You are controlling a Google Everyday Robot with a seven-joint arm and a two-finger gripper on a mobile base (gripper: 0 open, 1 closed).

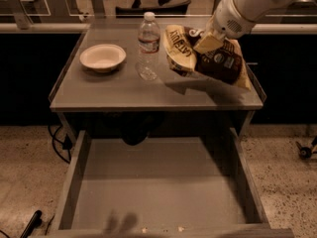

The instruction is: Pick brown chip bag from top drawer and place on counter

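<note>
Holds brown chip bag (220, 62) above surface (124, 90).
Clamped in closed tool (208, 42) at 2 o'clock, just right of bottle (148, 46).

Crinkled brown chip bag (220, 62): dk brown w/ pale yellow edges + white lettering, left part folded over, tilted, held up off the counter (119, 90) over its right-rear area, shadow beneath. Pale gripper (208, 42) clamps bag's upper middle. The counter: flat grey metal top w/ thin raised side rims. Below its front, top drawer (158, 192) pulled out; wide, shallow, grey, low side walls, flat bottom.
</note>
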